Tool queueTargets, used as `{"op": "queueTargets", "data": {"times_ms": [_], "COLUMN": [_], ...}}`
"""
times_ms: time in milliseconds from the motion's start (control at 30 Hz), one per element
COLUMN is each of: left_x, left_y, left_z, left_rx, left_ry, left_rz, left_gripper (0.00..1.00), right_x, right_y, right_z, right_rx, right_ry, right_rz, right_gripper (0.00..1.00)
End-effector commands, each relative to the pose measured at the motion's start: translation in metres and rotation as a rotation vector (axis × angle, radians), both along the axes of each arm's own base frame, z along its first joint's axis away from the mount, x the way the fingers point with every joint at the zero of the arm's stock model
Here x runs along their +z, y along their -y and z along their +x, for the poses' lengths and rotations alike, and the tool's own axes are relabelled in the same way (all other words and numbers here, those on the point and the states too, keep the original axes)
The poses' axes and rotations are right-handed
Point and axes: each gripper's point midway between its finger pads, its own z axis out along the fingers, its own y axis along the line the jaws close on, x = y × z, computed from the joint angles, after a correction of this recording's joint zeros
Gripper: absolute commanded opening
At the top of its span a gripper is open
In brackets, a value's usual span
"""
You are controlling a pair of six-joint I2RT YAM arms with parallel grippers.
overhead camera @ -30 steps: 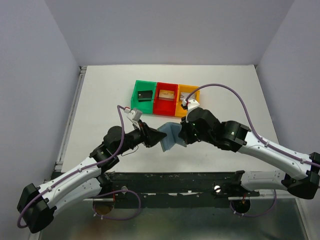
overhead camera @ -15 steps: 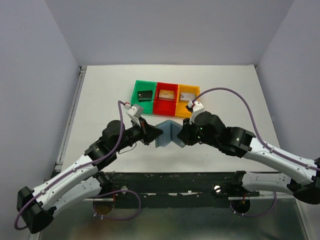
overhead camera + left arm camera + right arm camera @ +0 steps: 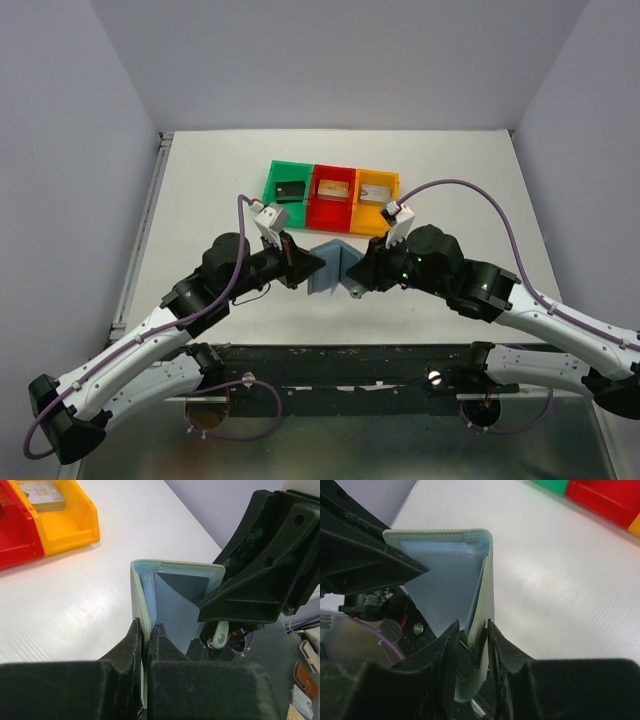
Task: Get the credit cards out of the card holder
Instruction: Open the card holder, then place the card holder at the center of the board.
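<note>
Between the two arms, over the white table [image 3: 200, 200], one card holder [image 3: 332, 265] is held up, opened like a book into a V. Its fold is on the side of the bins, the pale grey-green is outside and the light blue is inside. The left gripper [image 3: 312, 266] is closed tightly on one flap; in the left wrist view its two fingers pinch the edge of that flap with no gap. The right gripper [image 3: 357, 272] has its two fingers on both sides of the other flap, but they stand a little apart (a thin gap shows beside one finger in the right wrist view), so this claw is narrowly open and does not clamp. Whether a card sits in the blue pockets I cannot tell.

Behind the holder three bins stand in one row, touching: a green bin [image 3: 290, 166], a red bin [image 3: 334, 222] and a yellow bin [image 3: 376, 176]. Three credit cards are visible, one in each bin: a black card [image 3: 291, 190] in the green, a golden-tan card [image 3: 334, 190] in the red, a silvery-grey card [image 3: 372, 192] in the yellow
</note>
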Motion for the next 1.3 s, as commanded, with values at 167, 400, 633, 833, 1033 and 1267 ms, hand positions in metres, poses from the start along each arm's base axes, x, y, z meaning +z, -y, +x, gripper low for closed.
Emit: {"op": "queueTargets", "data": {"times_ms": [167,400,633,833,1033,1267], "left_x": [0.017,0.016,0.017,0.017,0.017,0.018], "left_y": [-0.002,-0.008,-0.01,-0.01,-0.01,-0.009], "left_z": [-0.006,-0.006,-0.006,-0.006,-0.008,-0.01], "left_rx": [-0.001,0.019,0.025,0.027,0.022,0.012], "left_ry": [0.019,0.03,0.036,0.039,0.041,0.044], "left_rz": [-0.019,-0.033,-0.039,-0.044,-0.057,-0.077], "left_gripper": [0.0,0.0,0.0,0.0,0.0,0.0], "right_x": [0.004,0.01,0.016,0.019,0.024,0.022], "right_y": [-0.003,0.01,0.02,0.024,0.029,0.029], "right_z": [-0.001,-0.002,-0.001,-0.001,0.001,0.002], "right_rx": [0.012,-0.016,-0.047,-0.058,-0.087,-0.096], "right_ry": [-0.007,0.018,0.043,0.051,0.066,0.062], "right_rz": [0.049,0.069,0.084,0.098,0.121,0.113], "right_gripper": [0.4,0.52,0.51,0.48,0.48,0.44]}}
